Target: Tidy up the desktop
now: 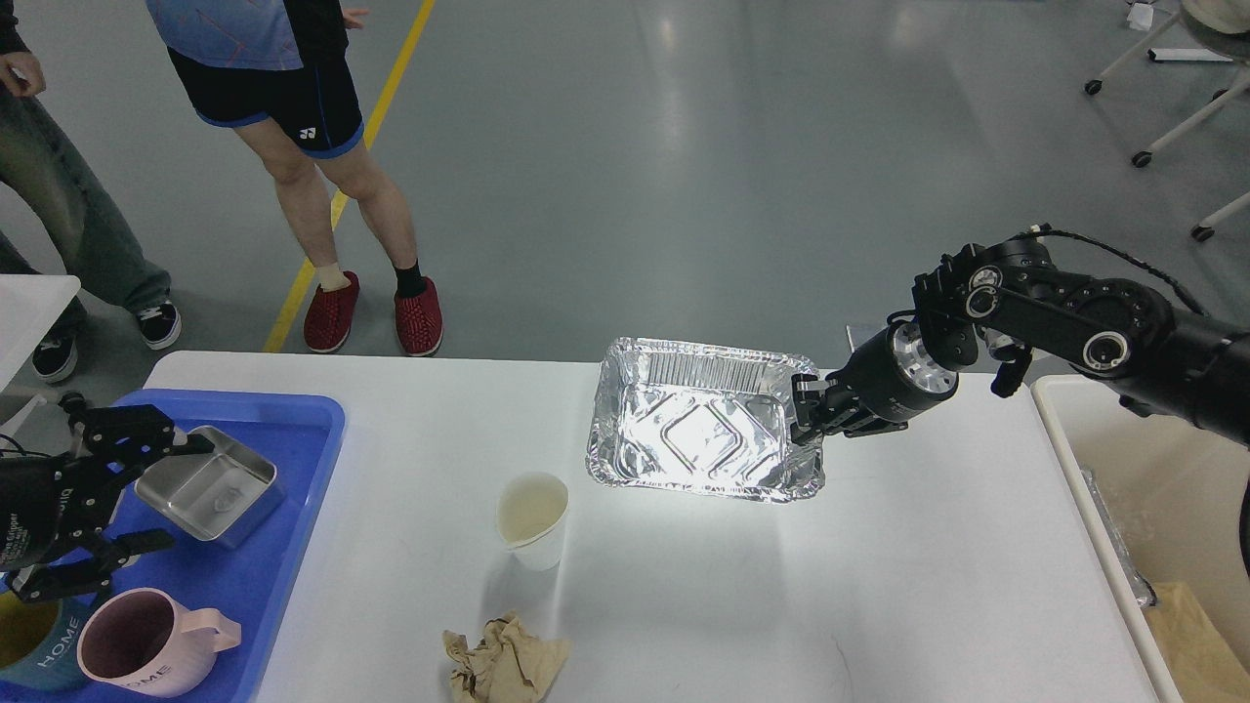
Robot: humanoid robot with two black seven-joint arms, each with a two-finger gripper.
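Observation:
The white desktop carries an empty foil tray at its far middle, a white paper cup nearer me, and a crumpled brown paper ball at the front edge. My right gripper is at the foil tray's right rim, its fingers closed on that rim. My left gripper is open and empty, high over the left side of the blue tray, beside a steel dish.
The blue tray also holds a pink mug and a dark blue mug. A beige bin with brown paper stands at the table's right end. Two people stand beyond the far left corner.

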